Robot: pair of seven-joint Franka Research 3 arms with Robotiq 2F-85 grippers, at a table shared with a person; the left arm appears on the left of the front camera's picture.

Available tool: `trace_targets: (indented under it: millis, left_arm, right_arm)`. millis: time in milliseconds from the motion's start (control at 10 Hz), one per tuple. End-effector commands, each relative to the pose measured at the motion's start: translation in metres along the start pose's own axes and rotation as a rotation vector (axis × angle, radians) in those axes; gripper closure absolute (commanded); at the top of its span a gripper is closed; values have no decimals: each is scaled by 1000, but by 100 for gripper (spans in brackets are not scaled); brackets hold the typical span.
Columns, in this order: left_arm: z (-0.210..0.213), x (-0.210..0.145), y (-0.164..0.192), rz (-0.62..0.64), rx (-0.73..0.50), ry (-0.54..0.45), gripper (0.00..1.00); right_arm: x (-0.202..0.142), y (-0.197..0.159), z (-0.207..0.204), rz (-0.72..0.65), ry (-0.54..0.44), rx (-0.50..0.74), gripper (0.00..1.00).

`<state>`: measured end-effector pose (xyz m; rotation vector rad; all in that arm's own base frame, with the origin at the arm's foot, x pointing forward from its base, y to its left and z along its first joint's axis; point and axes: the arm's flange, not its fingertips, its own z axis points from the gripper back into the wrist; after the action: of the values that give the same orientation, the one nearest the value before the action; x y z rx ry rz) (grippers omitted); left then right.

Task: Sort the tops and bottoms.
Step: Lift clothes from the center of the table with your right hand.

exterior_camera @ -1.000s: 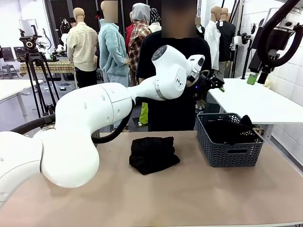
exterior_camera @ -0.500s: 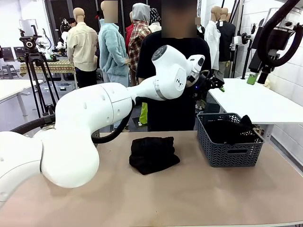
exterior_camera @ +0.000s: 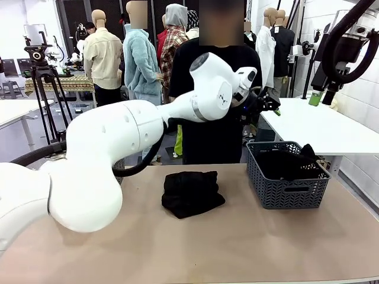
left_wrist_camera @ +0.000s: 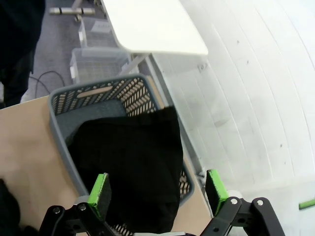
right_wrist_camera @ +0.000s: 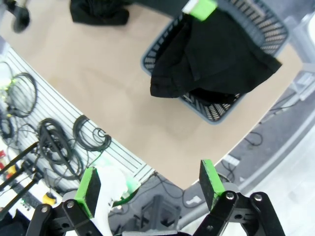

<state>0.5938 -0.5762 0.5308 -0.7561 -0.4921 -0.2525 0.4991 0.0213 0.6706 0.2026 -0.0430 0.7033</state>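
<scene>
My left arm (exterior_camera: 118,136) is sitting a touch higher and further toward 9 o'clock than it was a second ago (the cloth and the basket are lying just as they were). I am holding my left hand (left_wrist_camera: 158,191) up over the far side of the desk (exterior_camera: 237,242), in front of the person (exterior_camera: 207,142) who is standing at the far edge. Its green pads are standing wide apart and gripping nothing.

Looking down past them, I am seeing the grey basket (left_wrist_camera: 64,98) directly below. The draped black garment (left_wrist_camera: 133,162) is filling most of it and spilling over one rim.

In the front view the folded black garment (exterior_camera: 192,194) is resting on the desk near the middle, and the basket is standing at 3 o'clock from it, a little apart.

I am keeping my right hand (right_wrist_camera: 149,186) high above the desk, looking down. Its fingers are spread too, with nothing between them. From there the basket is lying toward 1 o'clock and the folded garment toward 11 o'clock, at the picture's top edge.
</scene>
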Motion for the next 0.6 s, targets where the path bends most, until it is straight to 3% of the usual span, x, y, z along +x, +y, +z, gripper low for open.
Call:
trace_targets:
  millis: [0, 200, 300, 500]
  left_arm:
    - [47, 2, -14, -135, 111, 151, 0]
    - [85, -17, -11, -194, 246, 379, 0]
    - [111, -25, -9, -177, 294, 425, 0]
    - [168, -39, -10, -109, 422, 310, 0]
  right_arm:
    - [-2, 1, 0, -4, 9, 0, 0]
    - [-2, 1, 0, -4, 9, 0, 0]
    - [-2, 1, 0, -4, 9, 0, 0]
    - [-2, 1, 0, -4, 9, 0, 0]
